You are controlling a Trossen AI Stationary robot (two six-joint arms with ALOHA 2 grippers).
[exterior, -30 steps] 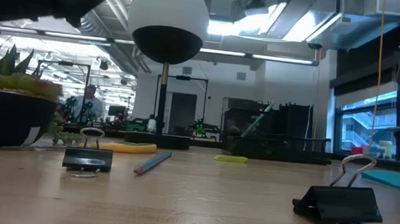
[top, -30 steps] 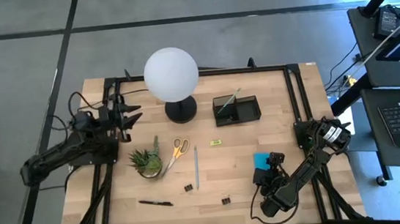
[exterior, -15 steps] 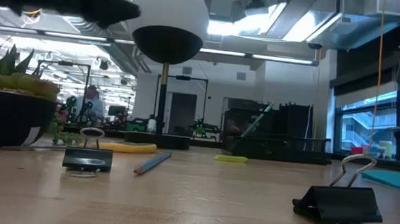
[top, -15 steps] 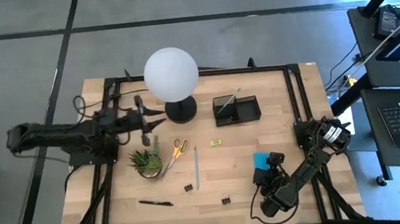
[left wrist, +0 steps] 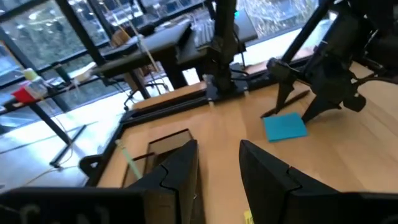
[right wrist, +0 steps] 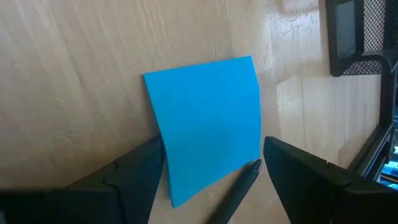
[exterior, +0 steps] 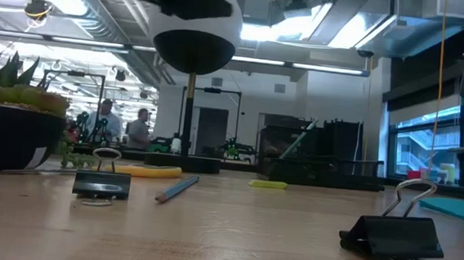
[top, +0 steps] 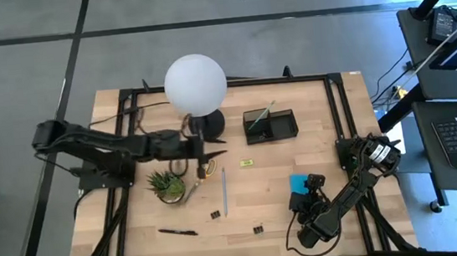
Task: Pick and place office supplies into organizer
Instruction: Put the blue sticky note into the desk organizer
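Observation:
The yellow-handled scissors (top: 203, 171) lie flat between the potted plant and a pale pencil (top: 225, 192). My left gripper (top: 215, 153) hovers open well above and beyond them, near the lamp base; its fingers (left wrist: 180, 171) point toward the black organizer (top: 269, 125), which holds one pale pen. My right gripper (right wrist: 211, 149) is open, with a finger on either side of the blue sticky-note pad (right wrist: 205, 124), which lies flat near the table's right side (top: 298, 182). Two binder clips (top: 215, 215) (top: 257, 228), a black pen (top: 177, 231) and a small yellow piece (top: 246, 162) lie on the wood.
The white globe lamp (top: 196, 84) stands on its round black base (top: 208, 126) right behind my left gripper. The green potted plant (top: 167, 184) sits beside the scissors. Black rails (top: 340, 109) frame the table. People move in the room behind the table (exterior: 138, 127).
My left arm has swung out from the table's left edge toward the middle, stretching across past the plant until its gripper is over the scissors by the lamp base. My right arm and all the things on the table have kept still.

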